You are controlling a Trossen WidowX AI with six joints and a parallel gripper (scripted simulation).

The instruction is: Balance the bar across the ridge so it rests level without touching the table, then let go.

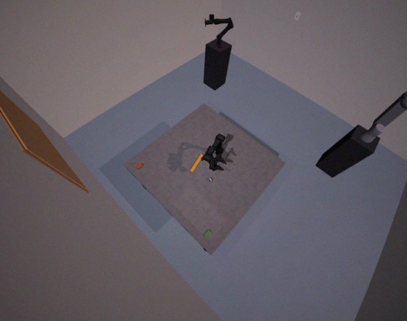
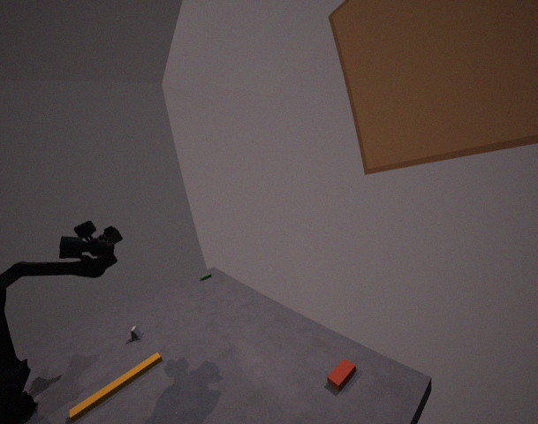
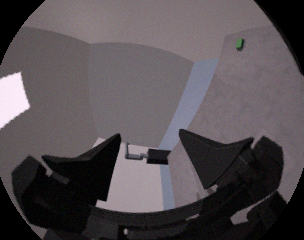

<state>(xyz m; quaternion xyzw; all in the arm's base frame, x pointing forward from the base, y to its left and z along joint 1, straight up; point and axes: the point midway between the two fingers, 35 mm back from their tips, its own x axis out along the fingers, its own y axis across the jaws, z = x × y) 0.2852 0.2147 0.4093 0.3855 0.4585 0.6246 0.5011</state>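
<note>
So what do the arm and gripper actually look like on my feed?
The arm is matte black throughout, slim jointed links with blocky housings. The gripper has two dark, wedge-shaped fingers tapering to points. No cables, markings or colour accents are visible.

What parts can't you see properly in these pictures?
- Ridge: too small in the top and exterior views to show its shape.
- Bar: in the top view, the arm covers its far end.
- Arm base: right at the exterior view's bottom edge.
- Hand: open, but the wrist view shows no bar or ridge.
</note>
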